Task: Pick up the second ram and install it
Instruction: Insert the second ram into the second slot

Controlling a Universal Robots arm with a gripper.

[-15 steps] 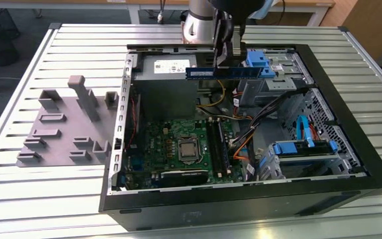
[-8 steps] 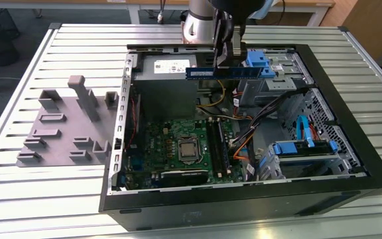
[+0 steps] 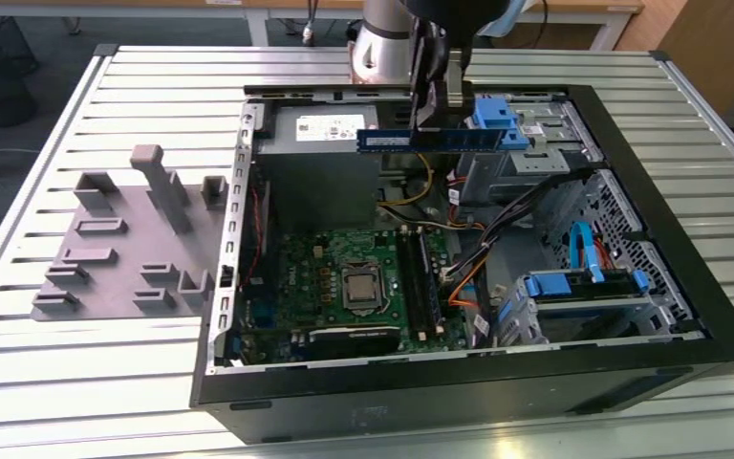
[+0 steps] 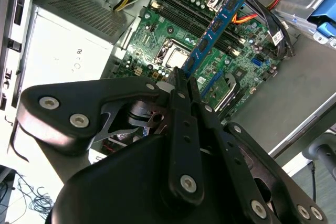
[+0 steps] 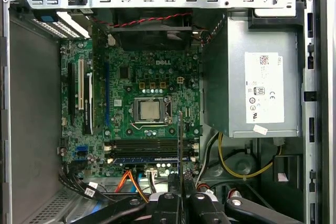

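**Ram aloft over the open case**

Clamped on the middle of one long edge of the second ram point(image 3: 438, 139), the end effector point(image 3: 439, 117) holds the blue stick level in the air. It hangs beside the grey power supply box point(image 3: 322, 124) at the side of the computer case point(image 3: 469, 382) nearest the desk point(image 3: 150, 86) edge where the arm stands. The stick is well clear of the green motherboard point(image 3: 329, 258).

In the first wrist view the stick shows edge-on and runs crosswise to the long black slots point(image 5: 147, 145). Done well, I judge, this step needs the stick turned into line with a free slot. It should stay square in the grip, clear of the loose cables point(image 3: 520, 206) beside the board, and be pressed evenly along its length.
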